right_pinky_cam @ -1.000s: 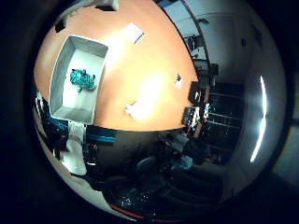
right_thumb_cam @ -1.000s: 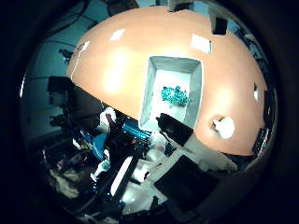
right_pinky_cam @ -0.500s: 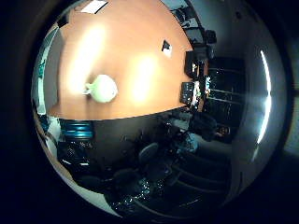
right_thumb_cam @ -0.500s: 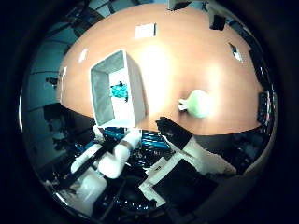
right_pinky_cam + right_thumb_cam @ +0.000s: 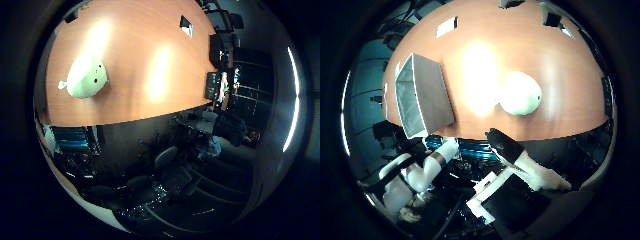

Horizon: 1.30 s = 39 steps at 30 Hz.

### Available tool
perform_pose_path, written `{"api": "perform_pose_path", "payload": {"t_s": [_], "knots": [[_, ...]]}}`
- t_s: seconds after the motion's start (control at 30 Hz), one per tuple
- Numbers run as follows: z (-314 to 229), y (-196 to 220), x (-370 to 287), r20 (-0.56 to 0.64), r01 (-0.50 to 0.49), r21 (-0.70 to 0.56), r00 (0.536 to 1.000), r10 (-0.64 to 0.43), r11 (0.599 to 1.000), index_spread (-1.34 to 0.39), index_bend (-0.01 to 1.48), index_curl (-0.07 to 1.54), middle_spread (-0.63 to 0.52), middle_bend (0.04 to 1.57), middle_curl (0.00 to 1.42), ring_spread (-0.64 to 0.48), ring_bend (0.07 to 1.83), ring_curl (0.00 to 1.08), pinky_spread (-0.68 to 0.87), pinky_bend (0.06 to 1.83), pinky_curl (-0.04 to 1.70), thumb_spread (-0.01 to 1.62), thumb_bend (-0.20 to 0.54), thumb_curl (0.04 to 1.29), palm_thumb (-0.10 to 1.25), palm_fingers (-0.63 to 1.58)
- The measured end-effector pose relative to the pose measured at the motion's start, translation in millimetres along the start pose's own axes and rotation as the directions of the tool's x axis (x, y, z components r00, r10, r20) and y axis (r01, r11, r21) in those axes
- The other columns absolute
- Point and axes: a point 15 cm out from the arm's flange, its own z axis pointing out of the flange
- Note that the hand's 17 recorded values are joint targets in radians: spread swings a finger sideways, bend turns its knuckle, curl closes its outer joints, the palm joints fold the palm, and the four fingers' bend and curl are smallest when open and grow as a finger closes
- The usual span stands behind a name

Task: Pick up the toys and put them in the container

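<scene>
Closer now: orange table (image 5: 150, 60), white toy (image 5: 521, 93).

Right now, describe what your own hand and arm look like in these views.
The thumb side view shows the hand as white parts with a black fingertip, over black body panels edged in white. The arm is a white rounded tube with a dark band.

no readable text, labels or numbers anywhere
</scene>
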Motion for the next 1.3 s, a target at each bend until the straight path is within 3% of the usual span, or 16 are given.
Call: {"api": "perform_pose_path", "payload": {"t_s": [0.67, 1.3], "knots": [[57.9, -3.5, -31.2, 0.024, 0.019, 0.007, 1.0, -0.019, 1.0, -0.38, 0.16, 0.29, -0.12, 0.32, 0.39, -0.05, 0.47, 0.26, 0.33, 0.51, 0.27, 1.02, -0.025, 0.29, 0.57, 0.27], [98.6, -22.8, -21.5, 0.028, 0.017, 0.025, 0.999, -0.017, 1.0, -0.39, 0.17, 0.3, -0.12, 0.3, 0.38, -0.06, 0.43, 0.26, 0.34, 0.49, 0.23, 1.02, -0.023, 0.3, 0.61, 0.31]]}}
